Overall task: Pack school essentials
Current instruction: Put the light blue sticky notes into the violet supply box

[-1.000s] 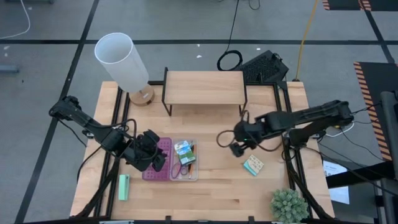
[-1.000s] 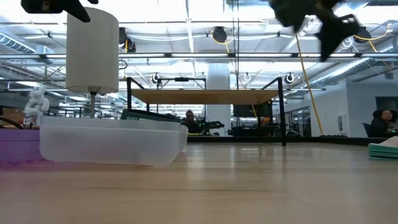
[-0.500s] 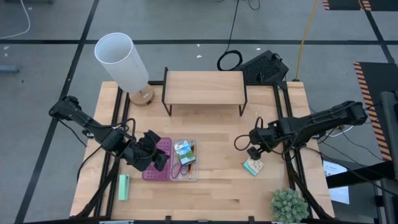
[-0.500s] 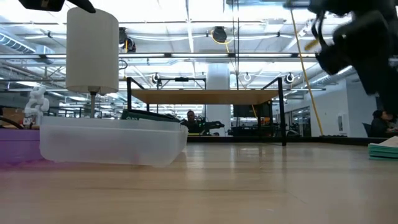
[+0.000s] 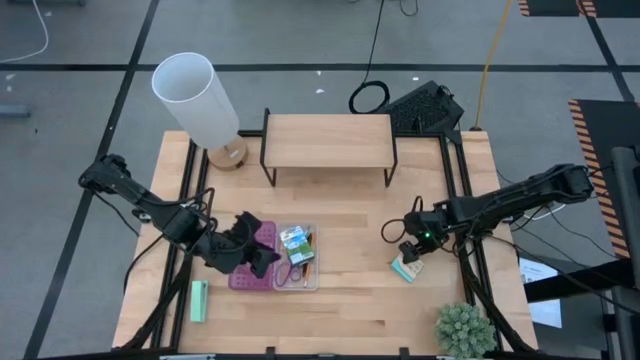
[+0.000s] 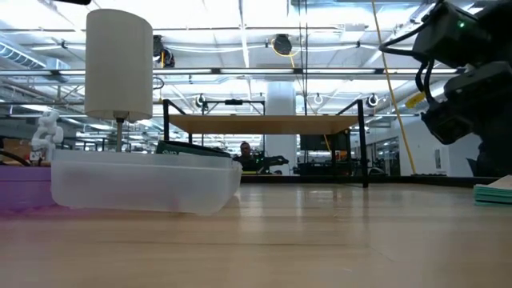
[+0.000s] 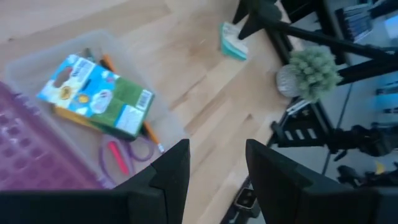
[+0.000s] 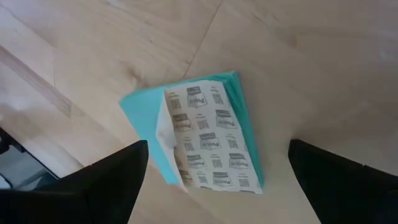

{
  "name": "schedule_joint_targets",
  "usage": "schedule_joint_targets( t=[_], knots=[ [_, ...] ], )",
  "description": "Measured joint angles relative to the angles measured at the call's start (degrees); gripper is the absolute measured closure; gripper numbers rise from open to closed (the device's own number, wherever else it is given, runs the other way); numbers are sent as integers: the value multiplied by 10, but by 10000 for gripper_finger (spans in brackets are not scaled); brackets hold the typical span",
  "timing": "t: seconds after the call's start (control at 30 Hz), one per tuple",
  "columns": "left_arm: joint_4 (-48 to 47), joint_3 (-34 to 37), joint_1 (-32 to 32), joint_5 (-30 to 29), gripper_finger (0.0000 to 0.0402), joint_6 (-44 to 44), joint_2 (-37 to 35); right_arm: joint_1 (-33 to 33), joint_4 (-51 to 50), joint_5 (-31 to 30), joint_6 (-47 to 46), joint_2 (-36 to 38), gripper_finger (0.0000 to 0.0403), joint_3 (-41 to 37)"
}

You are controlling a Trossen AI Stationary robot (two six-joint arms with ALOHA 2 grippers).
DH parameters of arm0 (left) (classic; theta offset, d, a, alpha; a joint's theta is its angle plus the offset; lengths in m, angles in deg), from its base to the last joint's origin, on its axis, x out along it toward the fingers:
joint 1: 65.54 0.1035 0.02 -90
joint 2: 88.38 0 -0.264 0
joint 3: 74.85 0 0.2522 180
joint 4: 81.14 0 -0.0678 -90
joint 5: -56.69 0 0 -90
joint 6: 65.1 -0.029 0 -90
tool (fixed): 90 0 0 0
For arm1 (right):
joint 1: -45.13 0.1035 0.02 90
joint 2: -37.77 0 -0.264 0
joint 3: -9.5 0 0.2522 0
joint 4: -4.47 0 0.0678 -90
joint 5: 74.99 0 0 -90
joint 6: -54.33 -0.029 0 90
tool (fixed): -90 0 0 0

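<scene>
A purple studded case point(image 5: 252, 268) lies open at the near left. Its clear half point(image 5: 298, 257) holds a green-blue packet point(image 7: 96, 96), orange pencils point(image 7: 149, 132), purple scissors point(image 7: 124, 155) and a pink piece point(image 7: 116, 157). My left gripper point(image 5: 255, 256) hovers open over the purple half, its fingers holding nothing point(image 7: 217, 171). A teal-beige pad point(image 8: 199, 140) lies flat on the table at the near right point(image 5: 405, 268). My right gripper point(image 5: 413, 248) hangs open just above it, one finger on each side, clear of it in the low view point(image 6: 464, 104).
A white lamp point(image 5: 195, 95) stands at the far left and a wooden riser point(image 5: 328, 140) at the far middle. A potted plant point(image 5: 463, 328) sits at the near right corner. A mint-green block point(image 5: 199, 300) lies near the left front edge.
My right gripper has gone toward the table's right and near edges and come down, from the middle of the table to just above the teal-beige pad. The pad and the case have stayed put.
</scene>
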Motion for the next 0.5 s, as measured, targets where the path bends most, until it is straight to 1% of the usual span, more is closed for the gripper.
schedule_joint_targets(
  t=[0.2, 0.33, 0.4, 0.5],
  knots=[
    [43, 0, 17, 3, 241, -5, 8, 7, 28, 3, -6, 0, 29, -2],
    [127, 0, 37, 13, 241, -59, 29, 21, 38, 0, -7, -1, 42, -2],
    [192, -1, 50, 28, 241, -95, 48, 25, 38, -2, -7, -1, 48, -2],
    [247, 0, 65, 55, 241, -132, 85, 32, 41, -3, -14, -1, 57, -2]
  ],
)
